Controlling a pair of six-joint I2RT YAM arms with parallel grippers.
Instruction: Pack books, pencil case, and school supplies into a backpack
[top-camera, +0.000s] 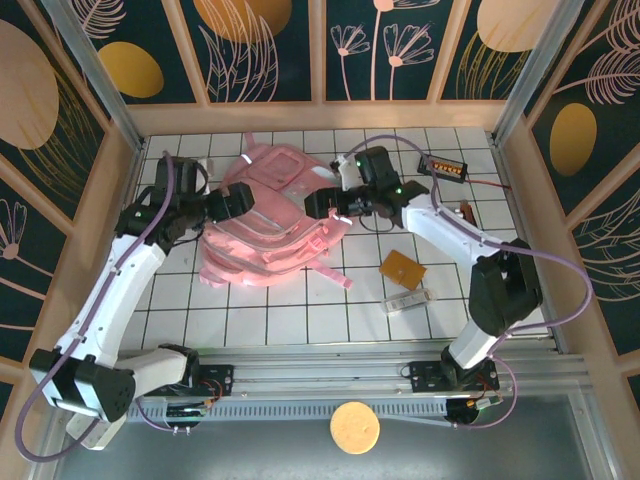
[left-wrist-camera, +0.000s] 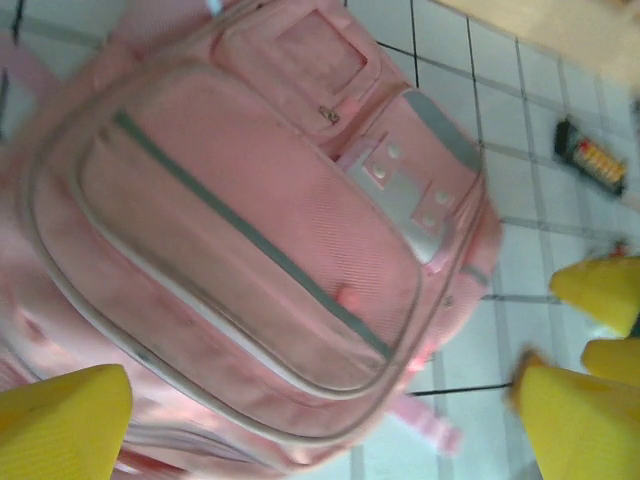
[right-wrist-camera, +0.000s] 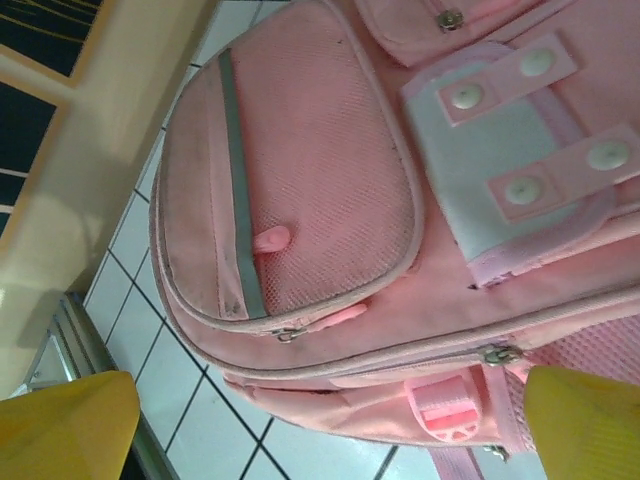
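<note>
On the tiled table (top-camera: 280, 320), pink backpack (top-camera: 265, 235) between left claw (top-camera: 245, 202) and right claw (top-camera: 318, 206), both released, empty; orange-brown book (top-camera: 402, 268) outside.

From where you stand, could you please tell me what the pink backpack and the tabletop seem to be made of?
The pink backpack: soft matte woven fabric, going by its fine mesh texture and stitched piping. The tabletop: probably glazed white tile, given the dark grid lines, though a printed sheet would look alike.

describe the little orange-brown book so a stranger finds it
Find the big pink backpack on the white tiled table. Right of it lies the orange-brown book, flat and square; the block beside it is whitish and oblong.
</note>
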